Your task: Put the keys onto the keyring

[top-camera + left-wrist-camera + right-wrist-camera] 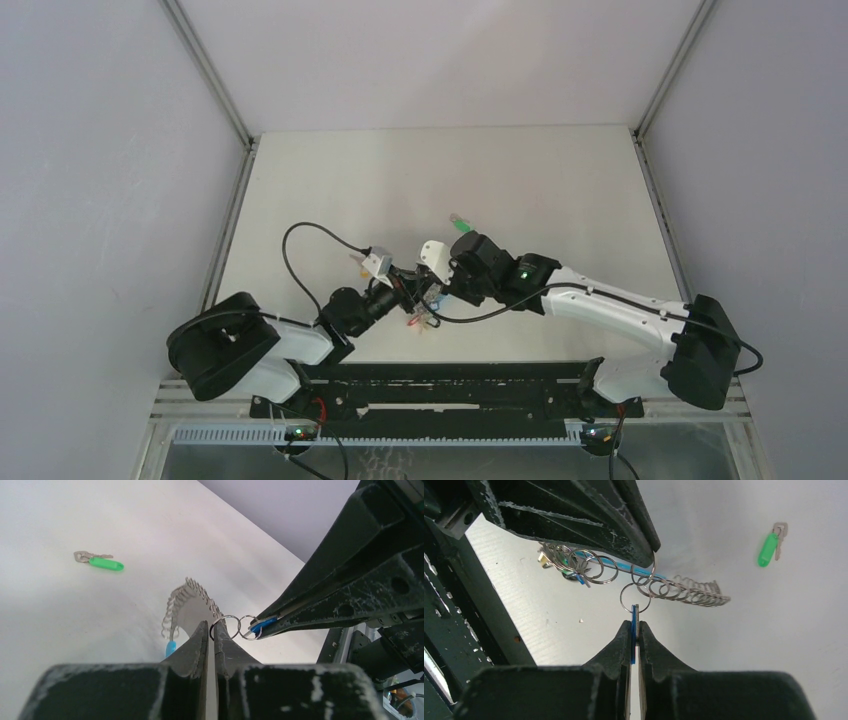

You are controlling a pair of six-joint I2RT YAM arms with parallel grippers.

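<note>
Left gripper [211, 630]: jaws closed, pinching one small silver loop at the end of the keyring [187, 597]. The rest of the keyring's loops run away from the tips in a curved row, off the table [75, 630]. A turquoise bit [171, 647] shows just left of the left fingers.

Right gripper [634, 625]: jaws closed flat on the plastic head of the blue key [634, 630]. Blade hidden between the fingers. The key's small split ring [635, 598] sticks out just past the tips.

The two grippers face each other tip to tip, nearly touching. The split ring overlaps the loop held by the left jaws. Can't tell whether it's threaded on or only resting against it.

Green key [768, 547] lies flat on the table, well beyond both sets of jaws: ahead-right of the right jaws, ahead-left of the left jaws.
</note>
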